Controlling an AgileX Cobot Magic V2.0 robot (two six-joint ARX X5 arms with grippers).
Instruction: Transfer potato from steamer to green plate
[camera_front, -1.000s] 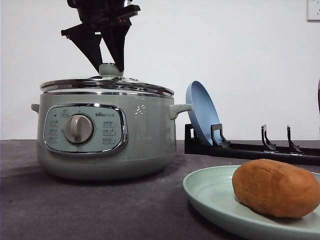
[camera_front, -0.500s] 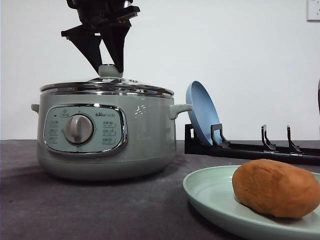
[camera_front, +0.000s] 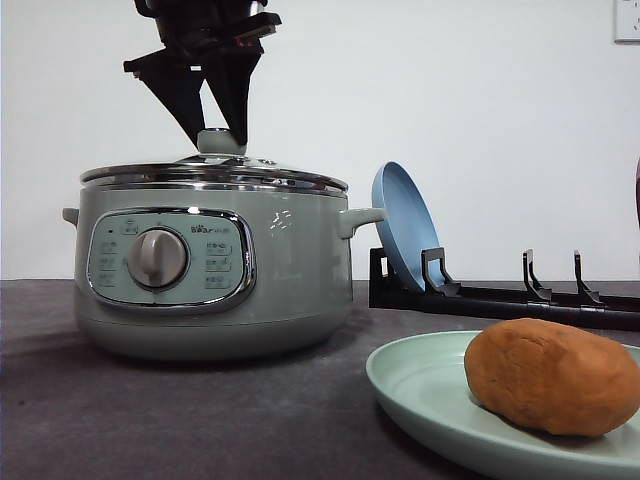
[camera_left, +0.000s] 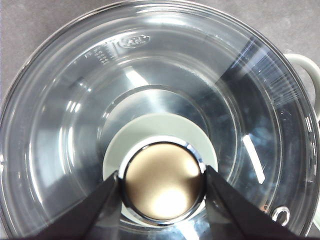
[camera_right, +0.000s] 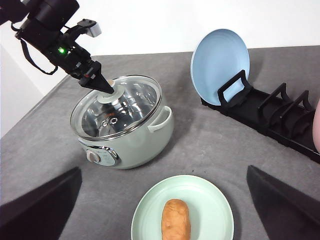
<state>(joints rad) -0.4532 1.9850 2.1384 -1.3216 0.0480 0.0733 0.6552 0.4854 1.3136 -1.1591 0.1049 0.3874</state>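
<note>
2 arms work over a dark grey table (camera_right: 210, 145) before a plain white wall (camera_front: 480, 120). At left, the left gripper (camera_front: 218, 138) pinches the lid knob (camera_front: 221, 140) of the steamer (camera_front: 215, 265). Further right, a blue plate (camera_front: 402, 225) leans in a black rack (camera_front: 500, 295). The potato (camera_front: 552, 376) lies on the green plate (camera_front: 420, 385). The right gripper's fingers (camera_right: 40, 210) are spread wide, empty.
</note>
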